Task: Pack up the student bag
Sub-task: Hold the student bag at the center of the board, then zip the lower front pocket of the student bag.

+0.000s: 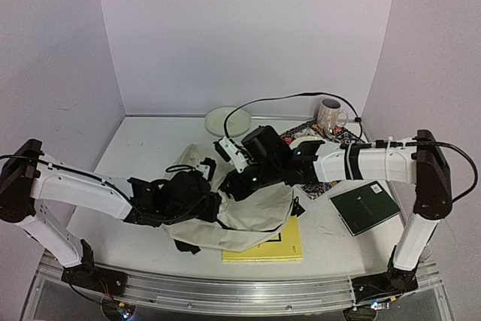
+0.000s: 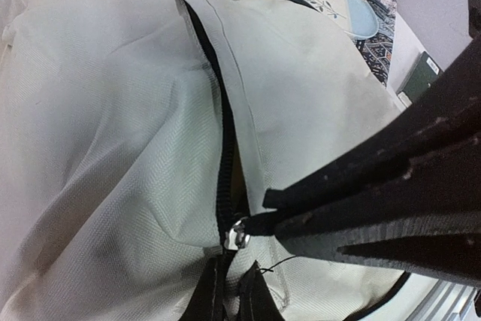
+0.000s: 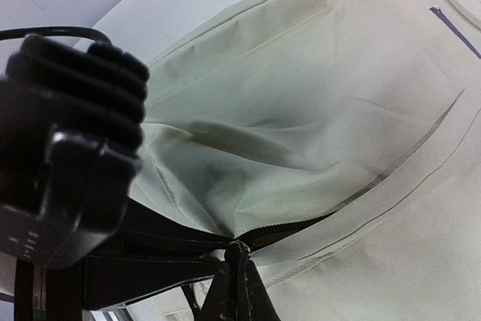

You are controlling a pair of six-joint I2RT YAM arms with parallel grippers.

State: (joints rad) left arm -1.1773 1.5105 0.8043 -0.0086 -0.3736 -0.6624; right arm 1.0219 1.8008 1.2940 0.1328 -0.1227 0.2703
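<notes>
We see the bag (image 1: 252, 223) lying partly over the yellow book (image 1: 276, 249). The left gripper (image 2: 234, 283) is closed on its zipper (image 2: 222, 148), and the right gripper (image 3: 237, 261) pinches the zipper pull (image 2: 239, 234).

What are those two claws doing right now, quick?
Left gripper: closed, pinching the student bag by its zipper.
Right gripper: closed, pinching the same zipper edge.

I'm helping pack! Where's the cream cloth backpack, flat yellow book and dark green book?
Cream cloth backpack (image 1: 248, 225), top view, bare fabric.
Flat yellow book (image 1: 282, 249), top view, showing cover.
Dark green book (image 1: 366, 207), top view, cover middle.
</notes>
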